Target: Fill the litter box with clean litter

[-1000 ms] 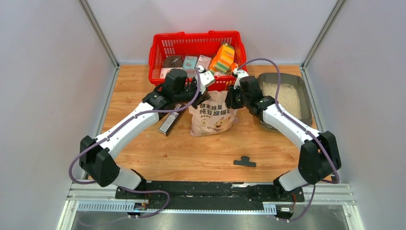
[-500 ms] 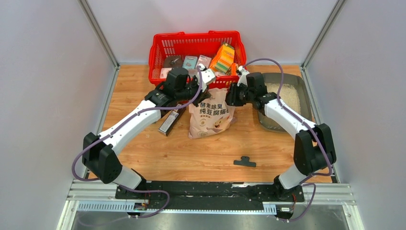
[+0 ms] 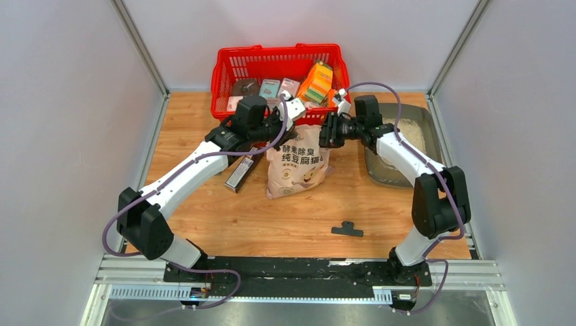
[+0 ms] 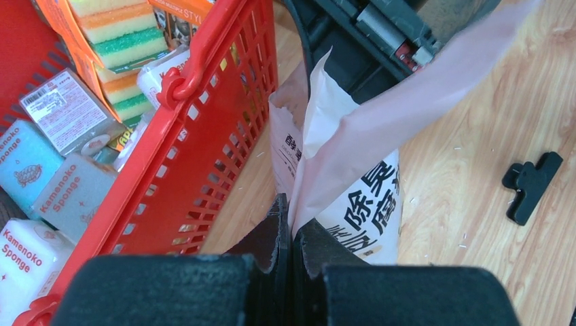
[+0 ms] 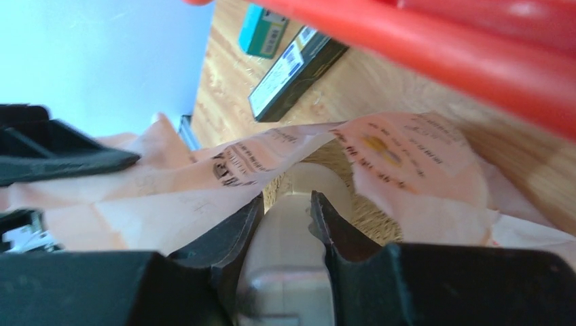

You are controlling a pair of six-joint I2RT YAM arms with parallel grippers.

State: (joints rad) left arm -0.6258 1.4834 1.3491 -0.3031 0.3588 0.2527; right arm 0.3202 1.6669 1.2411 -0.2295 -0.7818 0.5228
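The litter box (image 3: 382, 175) sits at the right of the table, with pale clean litter (image 3: 413, 129) in its far end. A pinkish bag (image 3: 299, 163) printed with a cartoon cat stands in the middle. My left gripper (image 3: 292, 113) is shut on the bag's top edge (image 4: 306, 197), holding it up. At the bag's mouth, my right gripper (image 3: 326, 132) is shut on the handle of a clear scoop (image 5: 295, 251). The scoop points into the open bag (image 5: 170, 204), where granules (image 5: 373, 224) show.
A red mesh basket (image 3: 227, 78) of sponges and packets stands just behind both grippers, its wall (image 4: 204, 129) close to the left fingers. A flat black box (image 3: 241, 173) lies left of the bag. A black clip (image 3: 347, 229) lies near the front.
My right gripper has turned and risen a little, keeping the scoop at the bag's mouth. The left gripper keeps its hold on the bag edge.
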